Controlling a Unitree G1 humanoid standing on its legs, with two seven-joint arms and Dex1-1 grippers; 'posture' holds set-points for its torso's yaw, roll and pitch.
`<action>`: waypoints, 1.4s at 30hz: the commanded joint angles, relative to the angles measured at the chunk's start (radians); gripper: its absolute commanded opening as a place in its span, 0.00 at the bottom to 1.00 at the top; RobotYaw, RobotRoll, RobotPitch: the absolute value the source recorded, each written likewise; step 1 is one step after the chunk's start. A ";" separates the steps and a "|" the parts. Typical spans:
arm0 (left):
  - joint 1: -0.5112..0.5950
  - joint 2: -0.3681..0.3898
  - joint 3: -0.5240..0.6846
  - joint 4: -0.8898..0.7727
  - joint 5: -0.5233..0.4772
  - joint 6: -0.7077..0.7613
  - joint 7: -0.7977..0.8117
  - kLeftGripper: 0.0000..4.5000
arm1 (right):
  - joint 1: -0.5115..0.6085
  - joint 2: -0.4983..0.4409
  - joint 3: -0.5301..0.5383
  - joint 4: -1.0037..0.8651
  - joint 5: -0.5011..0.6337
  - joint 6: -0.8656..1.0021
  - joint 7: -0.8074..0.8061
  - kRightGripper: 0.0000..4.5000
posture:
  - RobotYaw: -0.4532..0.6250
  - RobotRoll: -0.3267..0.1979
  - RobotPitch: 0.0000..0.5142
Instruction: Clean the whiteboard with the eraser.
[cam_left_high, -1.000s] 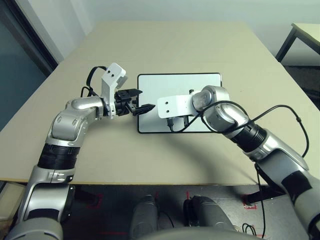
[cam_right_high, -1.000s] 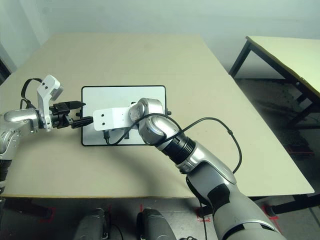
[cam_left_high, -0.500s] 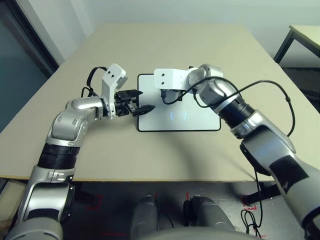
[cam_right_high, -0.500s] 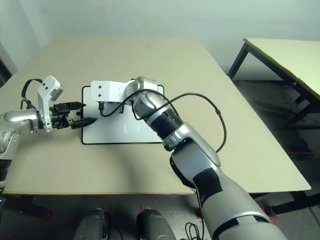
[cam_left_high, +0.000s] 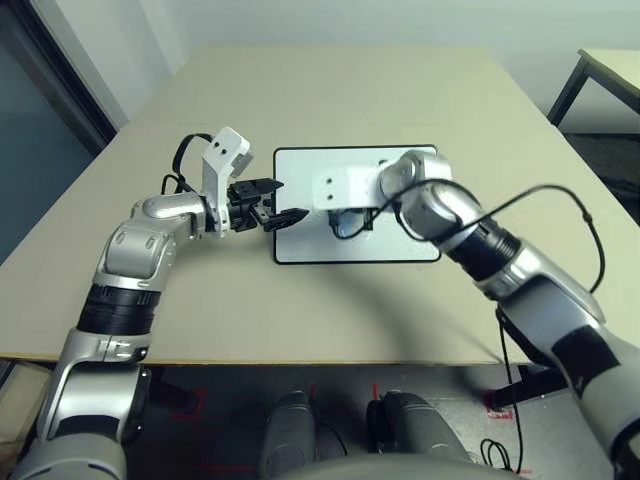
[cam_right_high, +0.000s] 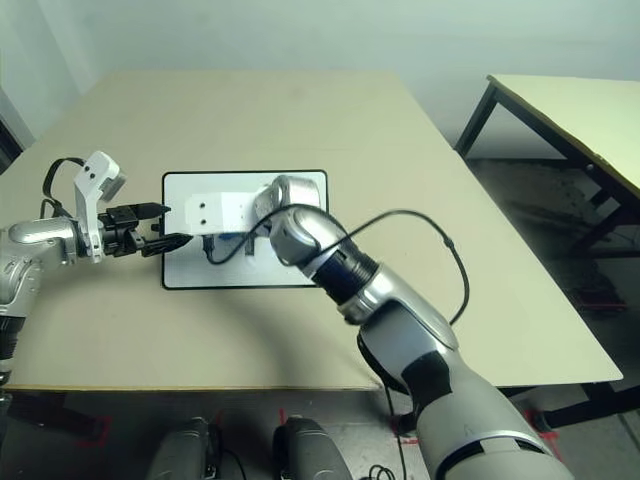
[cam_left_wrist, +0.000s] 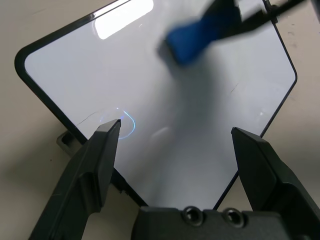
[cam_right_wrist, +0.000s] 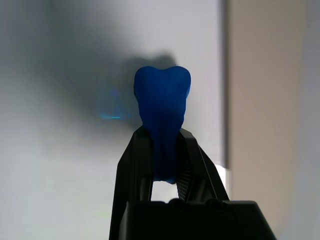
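In the head views, at frame centre, the right arm's white wrist block covers most of the right gripper (cam_left_high: 345, 222); its fingers are too small and blurred to make out there, and the eraser (cam_left_high: 344, 221) shows as a blue smear. The arm also hides the middle of the board (cam_left_high: 300, 250).

In the left wrist view the eraser (cam_left_wrist: 197, 34), at upper centre, is motion-blurred, and the black fingers holding it run off the top right corner.

In the right wrist view the eraser's (cam_right_wrist: 162, 112) lower half shows between the fingers, and the board's (cam_right_wrist: 60, 150) marks are a faint blur.
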 joint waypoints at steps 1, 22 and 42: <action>-0.004 0.003 -0.008 0.010 0.012 -0.008 -0.007 1.00 | 0.003 0.003 -0.021 0.031 0.010 -0.006 -0.021 0.13 | 0.39 0.62 0.07; -0.001 -0.001 -0.001 -0.031 0.008 0.028 0.004 1.00 | 0.057 0.066 0.025 -0.043 0.020 0.021 -0.008 0.13 | 0.41 0.62 0.09; -0.002 -0.011 0.012 -0.057 -0.004 0.045 0.034 1.00 | 0.186 -0.003 -0.008 -0.154 0.052 0.063 0.015 0.13 | 0.39 0.62 0.09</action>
